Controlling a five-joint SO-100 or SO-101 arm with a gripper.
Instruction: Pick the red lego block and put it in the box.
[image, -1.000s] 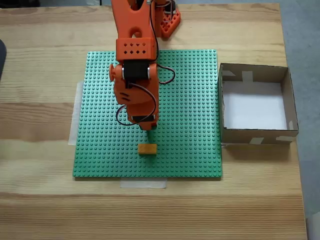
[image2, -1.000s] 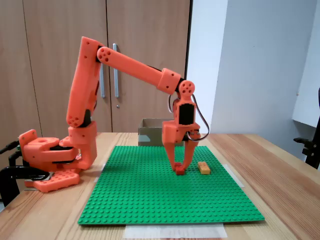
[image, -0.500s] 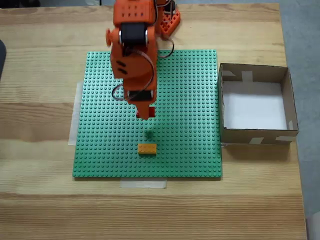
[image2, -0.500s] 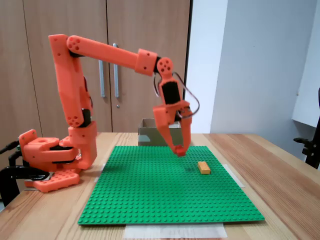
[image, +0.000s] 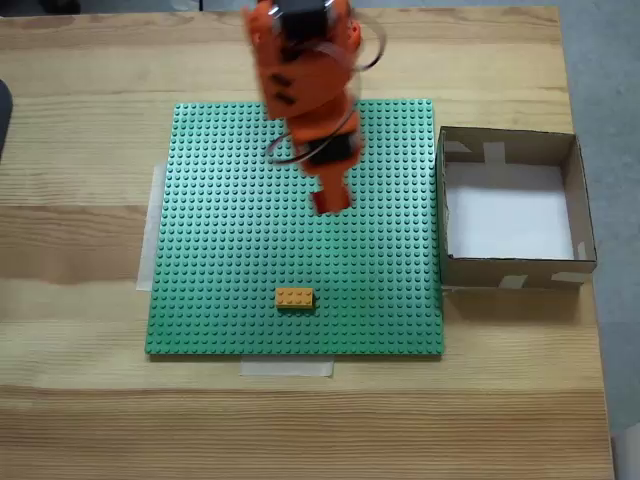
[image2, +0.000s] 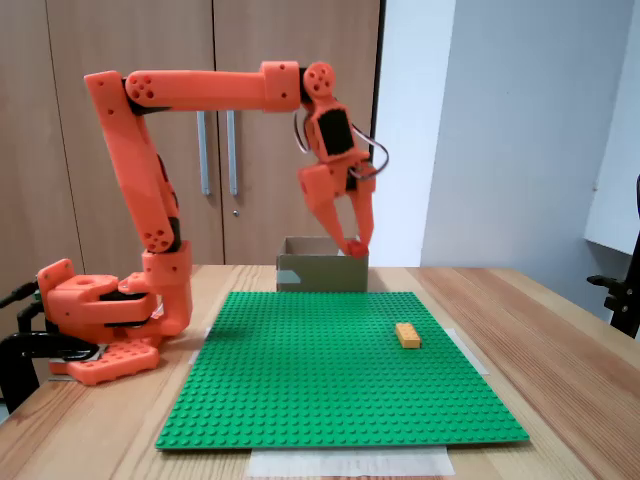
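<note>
Fixed view from above: your end effector (image: 331, 200) hangs over the green baseplate (image: 220, 250), fingers closed narrow on the red lego block (image: 328, 202).
Side fixed view: end effector (image2: 355, 245) is high above the worktop (image2: 560, 340), red lego block (image2: 356, 248) pinched at the tips.
Box direction: the box (image: 512, 272) lies to the right of the block in the view from above, well apart.
Block axis: too small and blurred to tell.
Yellow brick (image: 294, 297): on the baseplate, long axis left-right; leave it.
Next, likely: swing right, release over the box.
</note>
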